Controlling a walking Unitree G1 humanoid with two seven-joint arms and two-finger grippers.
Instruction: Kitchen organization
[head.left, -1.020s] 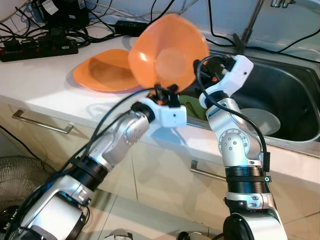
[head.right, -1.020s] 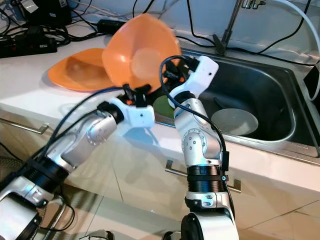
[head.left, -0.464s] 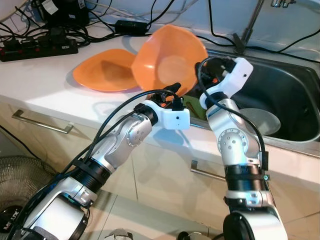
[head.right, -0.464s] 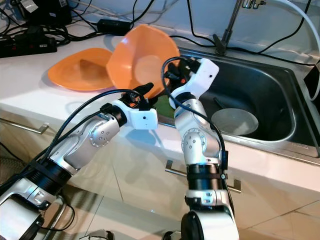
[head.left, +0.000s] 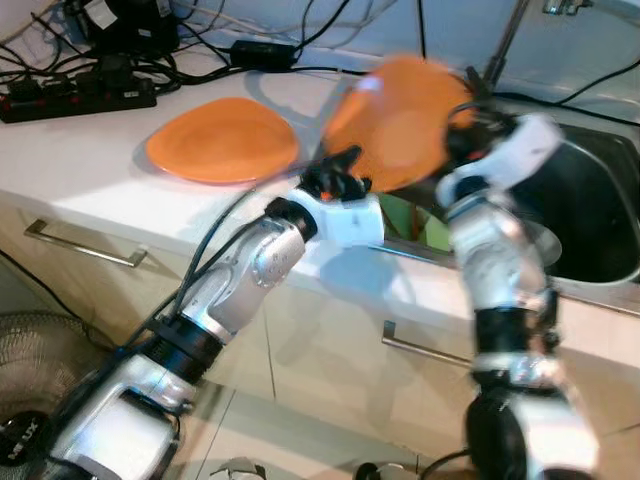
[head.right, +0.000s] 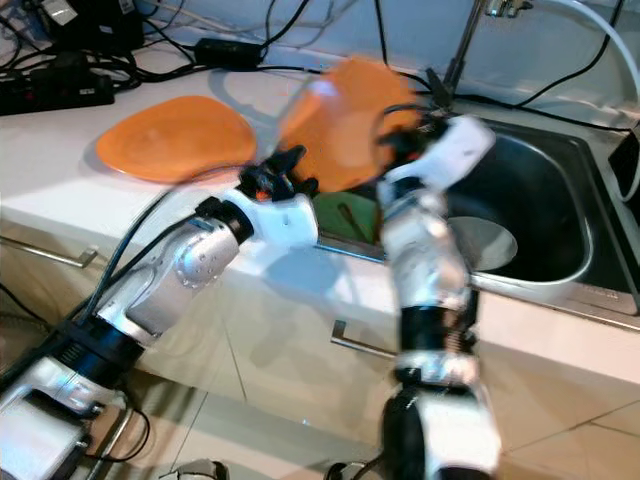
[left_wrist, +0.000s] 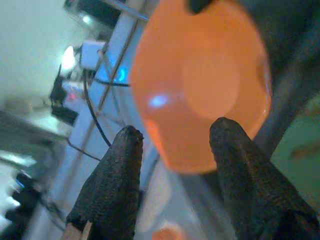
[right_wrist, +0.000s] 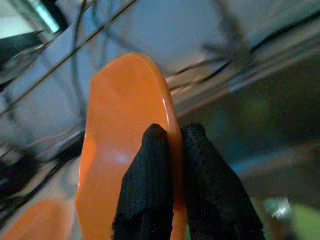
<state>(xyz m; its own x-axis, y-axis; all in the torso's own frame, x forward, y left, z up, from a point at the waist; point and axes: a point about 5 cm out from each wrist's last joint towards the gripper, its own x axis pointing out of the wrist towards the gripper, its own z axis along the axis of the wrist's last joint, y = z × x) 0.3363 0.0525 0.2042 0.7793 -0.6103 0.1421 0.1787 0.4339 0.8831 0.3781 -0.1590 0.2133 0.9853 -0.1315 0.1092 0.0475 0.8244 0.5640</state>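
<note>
An orange bowl (head.left: 395, 120) is held tilted on edge over the sink's left end. My right gripper (right_wrist: 172, 135) is shut on its rim, with the bowl (right_wrist: 120, 150) edge pinched between the black fingers. The right arm is blurred with motion. My left gripper (head.left: 337, 172) is open just below and left of the bowl, apart from it; its two fingers (left_wrist: 120, 165) frame the bowl (left_wrist: 200, 85) from a short way off. An orange plate (head.left: 222, 140) lies flat on the white counter.
A pale bowl (head.right: 487, 240) sits in the steel sink, under the faucet (head.left: 505, 40). A green item (head.left: 415, 225) lies at the sink's near-left corner. Power strips and cables (head.left: 80, 95) crowd the counter's back. Drawer handles (head.left: 80, 245) run below the counter edge.
The left gripper barely moved and is now apart from the bowl. The right arm has swung right toward the sink, carrying the bowl off the plate's side.
</note>
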